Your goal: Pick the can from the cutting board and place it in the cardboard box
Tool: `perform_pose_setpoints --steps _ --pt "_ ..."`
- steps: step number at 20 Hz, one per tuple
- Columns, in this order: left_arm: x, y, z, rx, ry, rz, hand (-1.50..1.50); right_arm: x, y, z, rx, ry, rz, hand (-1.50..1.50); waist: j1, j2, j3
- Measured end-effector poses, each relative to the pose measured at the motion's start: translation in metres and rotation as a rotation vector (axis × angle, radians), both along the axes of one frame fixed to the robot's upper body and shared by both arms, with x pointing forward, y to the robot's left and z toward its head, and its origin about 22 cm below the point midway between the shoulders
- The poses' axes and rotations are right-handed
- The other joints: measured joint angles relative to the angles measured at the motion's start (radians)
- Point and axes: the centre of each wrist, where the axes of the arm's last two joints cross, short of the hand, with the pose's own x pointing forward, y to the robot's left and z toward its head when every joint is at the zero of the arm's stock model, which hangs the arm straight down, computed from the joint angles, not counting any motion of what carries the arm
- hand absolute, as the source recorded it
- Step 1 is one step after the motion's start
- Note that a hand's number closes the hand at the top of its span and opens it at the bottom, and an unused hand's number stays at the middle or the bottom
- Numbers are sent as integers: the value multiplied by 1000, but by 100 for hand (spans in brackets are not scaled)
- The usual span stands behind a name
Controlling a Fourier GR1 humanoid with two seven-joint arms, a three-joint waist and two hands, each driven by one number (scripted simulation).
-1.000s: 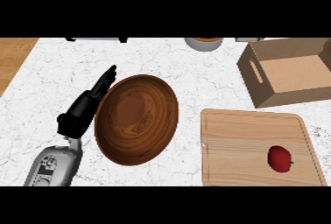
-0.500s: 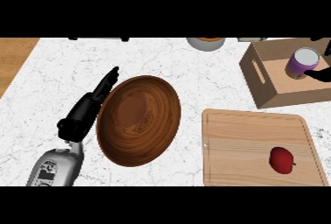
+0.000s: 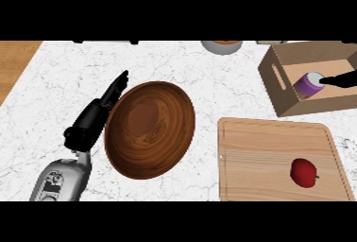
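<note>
Head view, steeply down, counter [image 3: 209, 71]

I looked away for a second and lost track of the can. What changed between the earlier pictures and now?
The can came into view over the box, then went lower into it and tipped, with the right robot hand on it at the right edge. The left robot hand, bowl, cutting board and the red fruit stayed put.

glossy wood bowl [image 3: 148, 129], marble counter [image 3: 63, 75]
</note>
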Motion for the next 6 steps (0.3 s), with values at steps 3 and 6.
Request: perform_pose_setpoints --steps 3,6 --pt "-1 2 0 2 4 1 0 -4 -13 6 161 -76 -17 -150 -3 0 0" --pt "0 3 0 -1 7 1 0 -12 -30 14 322 -137 -30 -150 -5 2 1"
